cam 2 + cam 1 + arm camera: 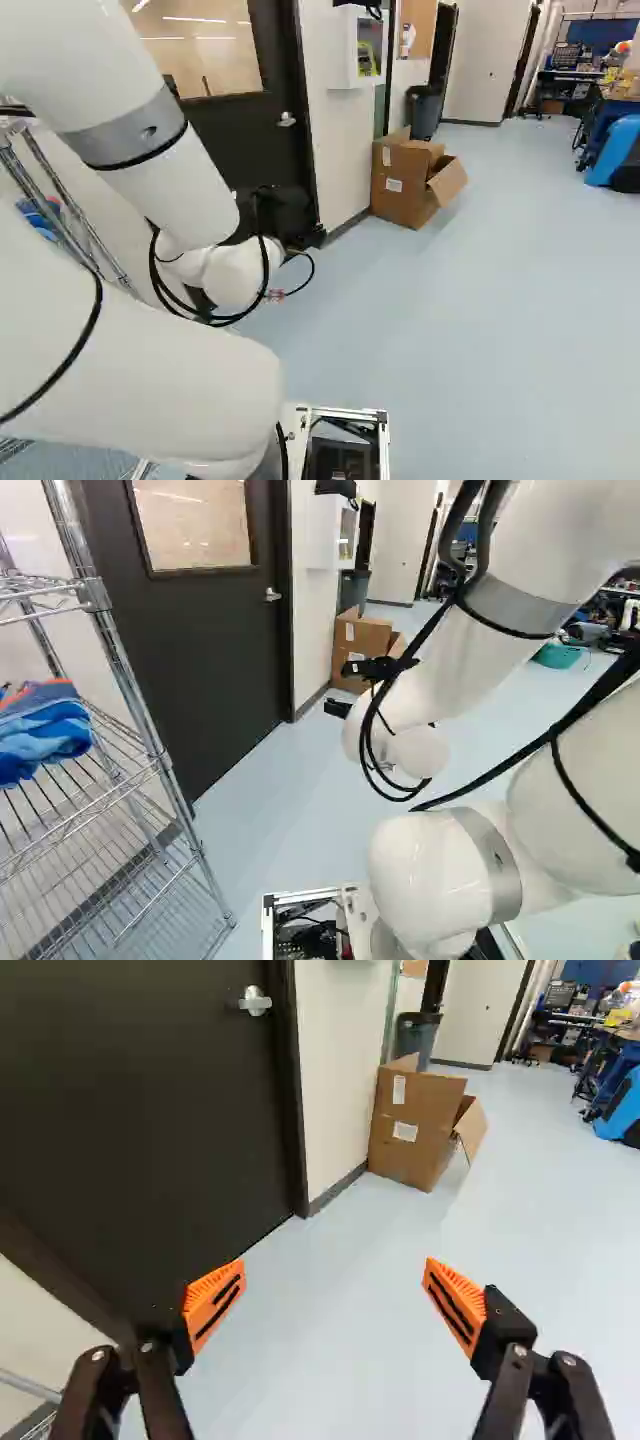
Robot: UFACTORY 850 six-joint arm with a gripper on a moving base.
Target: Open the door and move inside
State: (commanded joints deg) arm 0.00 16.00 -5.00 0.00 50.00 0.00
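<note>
Two fingers (215, 1302) of the gripper (339, 689) stand wide apart, floor (330, 1350) between them in the wrist view. The door (195, 660) is shut, its handle (272, 595) near the edge toward the box (405, 190), just below the window's (195, 525) lower corner.

the pale blue floor (480, 330) carries an open cardboard box (405, 185), a dark bin (424, 112) and a metal wire rack (156, 740).

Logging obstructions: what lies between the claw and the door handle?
In the wrist view, only floor, the door frame and the door show between the open claw and the handle; no loose object shows there.
</note>
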